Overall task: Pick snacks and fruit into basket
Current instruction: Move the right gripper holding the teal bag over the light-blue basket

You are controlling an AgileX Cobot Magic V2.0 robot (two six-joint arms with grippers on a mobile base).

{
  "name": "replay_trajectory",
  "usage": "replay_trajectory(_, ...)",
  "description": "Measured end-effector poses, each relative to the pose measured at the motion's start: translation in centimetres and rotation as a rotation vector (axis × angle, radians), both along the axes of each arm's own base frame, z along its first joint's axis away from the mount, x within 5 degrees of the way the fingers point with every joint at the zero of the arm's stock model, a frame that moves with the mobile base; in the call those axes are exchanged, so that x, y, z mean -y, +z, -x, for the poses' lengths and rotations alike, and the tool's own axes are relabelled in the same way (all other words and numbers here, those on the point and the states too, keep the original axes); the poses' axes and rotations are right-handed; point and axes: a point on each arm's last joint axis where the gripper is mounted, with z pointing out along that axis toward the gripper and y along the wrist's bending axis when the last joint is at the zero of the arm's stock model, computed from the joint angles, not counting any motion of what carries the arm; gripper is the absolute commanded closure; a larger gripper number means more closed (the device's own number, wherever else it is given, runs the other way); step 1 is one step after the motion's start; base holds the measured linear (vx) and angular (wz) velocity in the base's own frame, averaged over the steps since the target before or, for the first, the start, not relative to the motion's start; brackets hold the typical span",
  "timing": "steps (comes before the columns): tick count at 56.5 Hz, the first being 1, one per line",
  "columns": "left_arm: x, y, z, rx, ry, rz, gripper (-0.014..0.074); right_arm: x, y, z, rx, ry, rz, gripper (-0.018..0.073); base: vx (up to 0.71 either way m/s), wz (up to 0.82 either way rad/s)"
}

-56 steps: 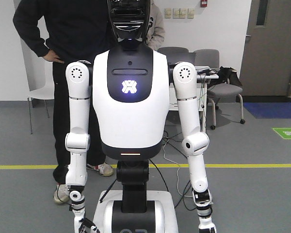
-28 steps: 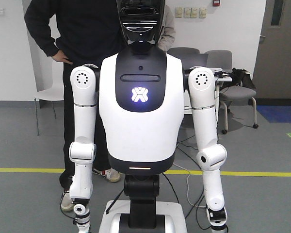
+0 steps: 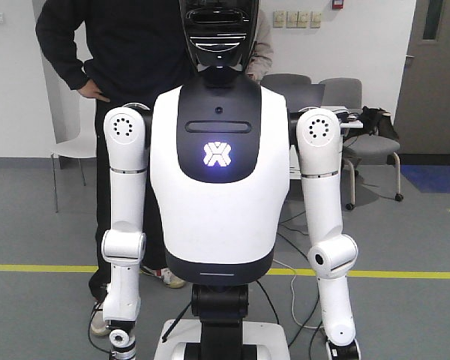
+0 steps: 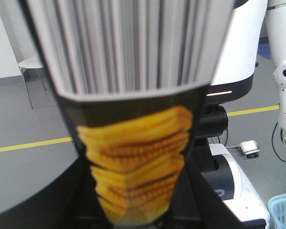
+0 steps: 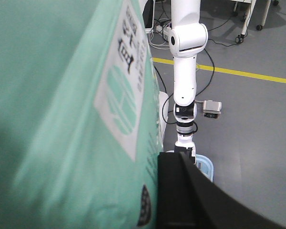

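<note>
While both arms hang straight down at the sides of the white-and-black robot (image 3: 221,172), each hand carries a snack packet close in front of its wrist camera. Behind the robot stands a person (image 3: 127,45) in dark clothes, and grey chairs (image 3: 367,142) stand further back on the left arm's side. In the front view the left arm (image 3: 326,247) and right arm (image 3: 124,247) run off the lower edge, so the hands themselves do not show there.

The right hand (image 5: 155,200) grips a large green packet (image 5: 62,119), which fills one side of its view and bears a white label (image 5: 121,90). One black finger (image 5: 186,195) presses against the packet's lower edge; the other is hidden behind it. The left hand (image 4: 133,212) is closed on a crisp packet (image 4: 133,143), silver-striped at the top and black below, with a picture of yellow ridged crisps. Dark, blurred shapes flank its narrow lower end.

A pale blue basket (image 4: 283,210) sits low beside the robot's base, below the left hand and off to one side of it. From the right wrist it shows directly beneath the hanging left arm. A yellow line (image 3: 405,274) crosses the grey floor (image 3: 45,225) behind the robot, well apart from both hands.
</note>
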Motion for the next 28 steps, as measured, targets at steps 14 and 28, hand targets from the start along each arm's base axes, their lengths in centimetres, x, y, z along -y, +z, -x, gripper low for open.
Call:
replay_trajectory(14,0.0,0.0,0.0,0.0,0.0,0.0,0.0586,0.0,0.0,0.0,0.0,0.0,0.0,0.0568,0.04,-0.01)
replay_trajectory(28,0.0,0.0,0.0,0.0,0.0,0.0,0.0586,0.0,0.0,0.0,0.0,0.0,0.0,0.0568,0.0,0.0)
